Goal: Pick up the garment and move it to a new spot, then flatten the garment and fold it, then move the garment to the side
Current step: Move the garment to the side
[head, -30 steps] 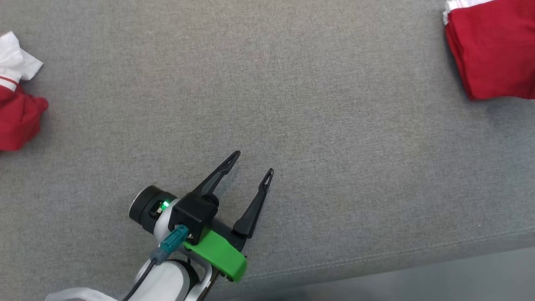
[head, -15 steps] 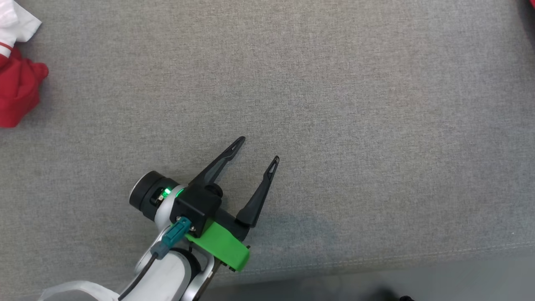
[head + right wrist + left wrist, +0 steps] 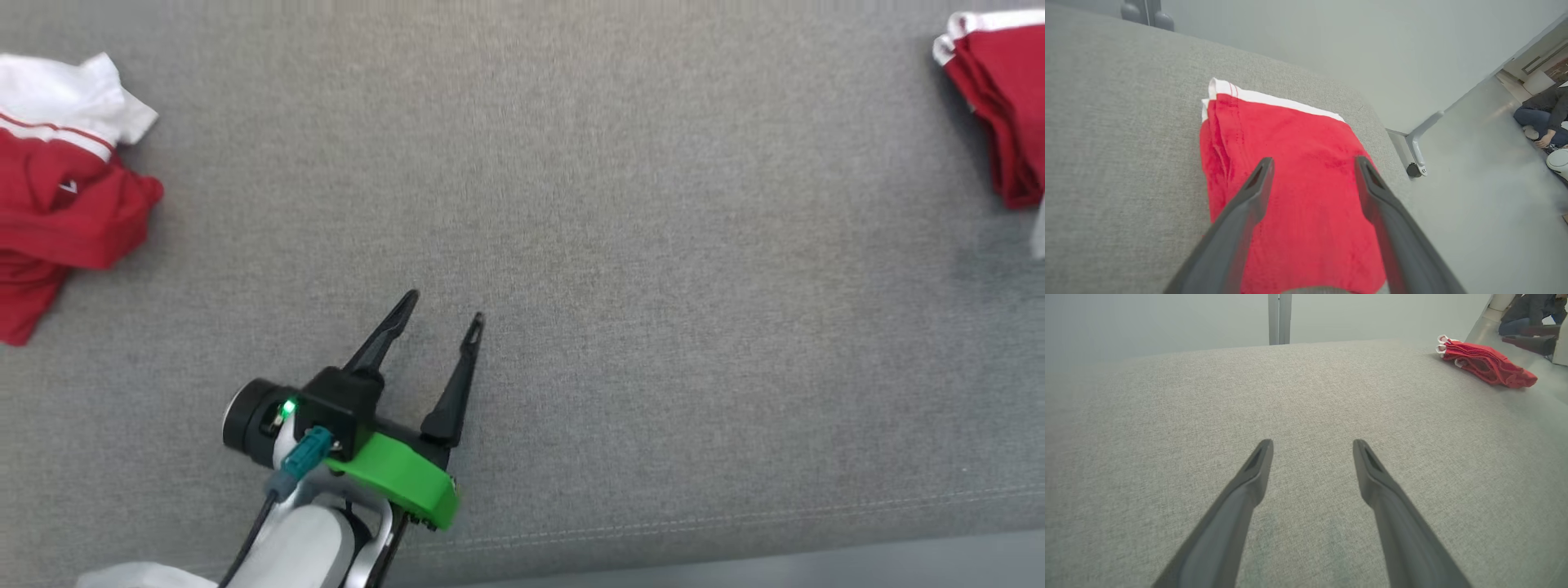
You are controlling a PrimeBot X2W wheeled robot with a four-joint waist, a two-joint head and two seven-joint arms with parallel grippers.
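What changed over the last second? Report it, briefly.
Mostly the head camera swung, so the crumpled garment only slid in view. The left gripper stayed open over the grey surface, holding nothing. The right gripper shifted the folded red garment and let it go; the crumpled red-and-white garment shows no move of its own. The right gripper stands open over the folded one.

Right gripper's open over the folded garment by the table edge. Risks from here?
The folded red garment lies near the edge of the table. If a finger of the open right gripper snags cloth when lifting away, it may drag the garment off or undo the fold. The crumpled garment lies far left of the left gripper, maybe a long reach.
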